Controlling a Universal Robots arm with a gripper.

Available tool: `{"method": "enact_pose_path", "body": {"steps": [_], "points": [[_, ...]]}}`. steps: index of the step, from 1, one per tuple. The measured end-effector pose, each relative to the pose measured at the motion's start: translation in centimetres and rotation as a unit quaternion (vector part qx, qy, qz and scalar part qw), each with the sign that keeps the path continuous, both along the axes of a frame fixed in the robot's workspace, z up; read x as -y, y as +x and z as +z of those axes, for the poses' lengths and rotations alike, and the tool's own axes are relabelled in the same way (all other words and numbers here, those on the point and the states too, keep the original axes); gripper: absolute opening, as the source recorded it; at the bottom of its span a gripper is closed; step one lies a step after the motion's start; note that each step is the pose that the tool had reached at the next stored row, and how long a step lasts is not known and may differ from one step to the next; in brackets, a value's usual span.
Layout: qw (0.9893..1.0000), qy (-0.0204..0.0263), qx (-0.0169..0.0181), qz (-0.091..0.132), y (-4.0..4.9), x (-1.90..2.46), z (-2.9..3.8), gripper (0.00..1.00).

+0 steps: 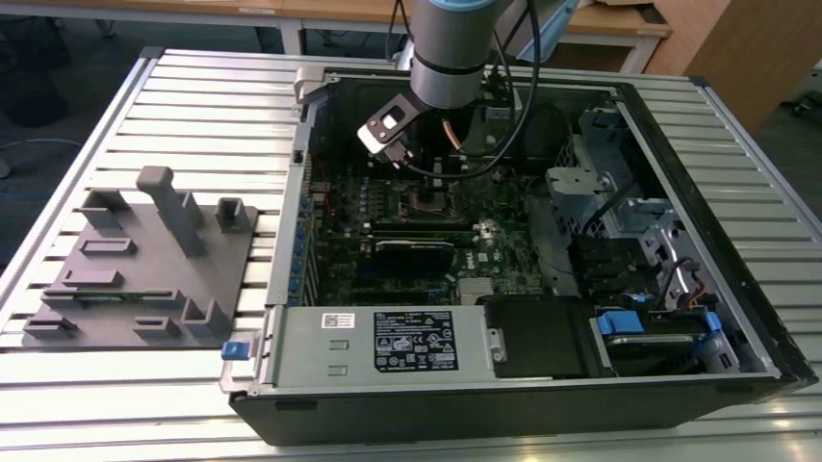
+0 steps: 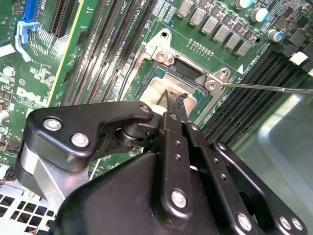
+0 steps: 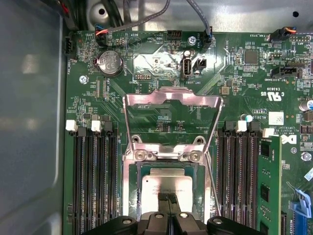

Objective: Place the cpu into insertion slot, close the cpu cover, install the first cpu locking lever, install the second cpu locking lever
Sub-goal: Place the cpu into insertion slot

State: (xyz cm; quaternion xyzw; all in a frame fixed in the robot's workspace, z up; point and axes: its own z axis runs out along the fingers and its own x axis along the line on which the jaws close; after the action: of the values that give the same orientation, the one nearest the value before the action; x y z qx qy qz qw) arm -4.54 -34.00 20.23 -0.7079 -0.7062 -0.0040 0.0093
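Note:
The cpu [image 3: 166,183], a square chip with a dull silver top, lies flat in the insertion slot [image 3: 137,171] on the green board. The cpu cover [image 3: 171,95] is swung up and open behind the slot, and board shows through its window. My gripper [image 3: 168,198] hovers right over the chip's near edge with its two thin fingers pressed together on nothing. In the second wrist view the gripper [image 2: 175,98] stands just above the cpu [image 2: 159,88]. A thin wire locking lever [image 2: 264,88] sticks out free beside the slot. The exterior view shows the arm [image 1: 449,58] reaching down into the case over the insertion slot [image 1: 430,204].
Long black memory slots [image 3: 93,181] flank the socket on both sides. The open computer case [image 1: 757,231] walls in the board, with a power supply [image 1: 385,342] at the front and a drive cage [image 1: 617,202] on the exterior view's right. A grey fixture [image 1: 141,260] sits on the slatted table.

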Motion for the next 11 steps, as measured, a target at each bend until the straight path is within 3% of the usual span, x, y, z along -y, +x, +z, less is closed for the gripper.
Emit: {"method": "enact_pose_path", "body": {"steps": [11], "points": [[1.0, 0.0, -0.0028, 0.0, 0.0, 0.0, 0.0, 0.1]]}}
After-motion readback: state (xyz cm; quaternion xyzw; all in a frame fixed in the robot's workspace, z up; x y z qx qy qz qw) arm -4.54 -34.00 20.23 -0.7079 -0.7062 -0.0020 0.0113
